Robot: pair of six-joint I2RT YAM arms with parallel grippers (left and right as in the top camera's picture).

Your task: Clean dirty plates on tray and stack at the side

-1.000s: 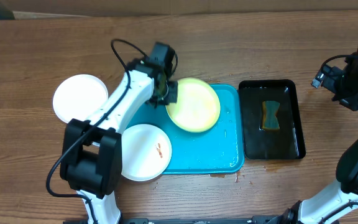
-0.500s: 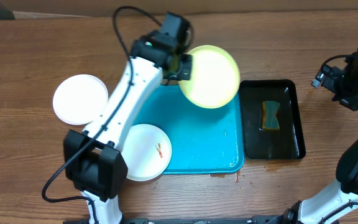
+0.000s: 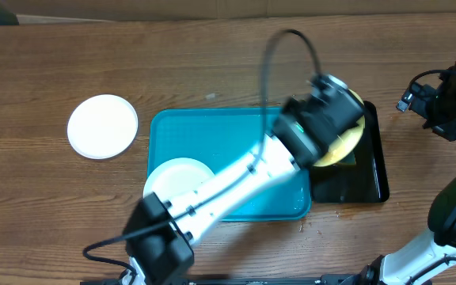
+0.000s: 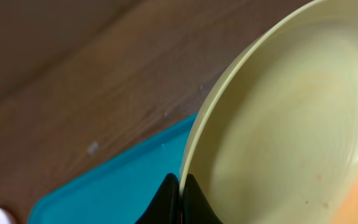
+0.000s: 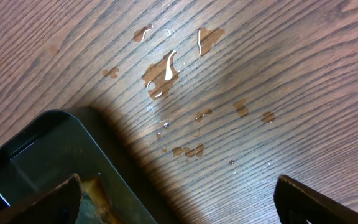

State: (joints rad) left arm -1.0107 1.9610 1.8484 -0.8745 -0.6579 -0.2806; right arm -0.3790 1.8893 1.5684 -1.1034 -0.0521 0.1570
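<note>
A large turquoise rectangular plastic tray point(image 3: 212, 131) lies mid-frame on the wooden surface point(image 3: 212, 63). It holds one round white plate point(image 3: 172, 172) at its lower left, partly covered by the left arm point(image 3: 236, 178). A second white plate point(image 3: 102, 126) sits on the wood at far left. The left end effector point(image 4: 180, 190) pinches the rim of a pale yellow-green plate point(image 4: 278, 124) above the narrow black tray point(image 3: 370, 178) at right; what lies in that tray is mostly hidden. The right end effector point(image 5: 176, 186), fingers spread, hangs over water drops point(image 5: 166, 68) near that tray's corner.
</note>
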